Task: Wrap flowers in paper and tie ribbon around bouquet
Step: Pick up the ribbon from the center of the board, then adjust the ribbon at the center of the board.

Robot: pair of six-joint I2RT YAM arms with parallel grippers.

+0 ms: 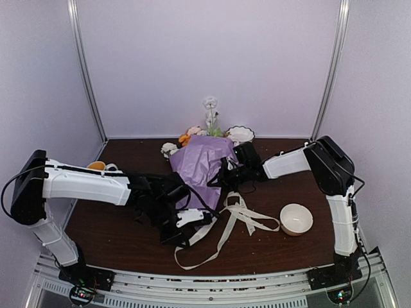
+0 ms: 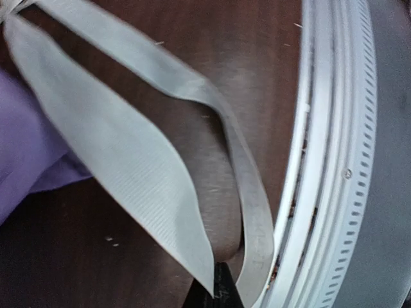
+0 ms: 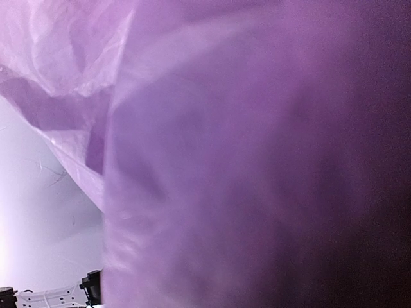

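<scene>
The bouquet, a cone of purple crinkled paper, lies across the middle of the table. Flowers in white, pink and orange poke out of its far end. The cream ribbon trails in loops over the table in front of it. My left gripper is low near the front edge. In the left wrist view its black tips are shut on a strip of the ribbon. My right gripper sits against the bouquet's right side. Purple paper fills the right wrist view and hides the fingers.
A round white bowl stands at the front right. A scalloped white dish and a clear vase with a white bloom stand at the back. An orange mug is behind my left arm. The metal front rail is close to my left gripper.
</scene>
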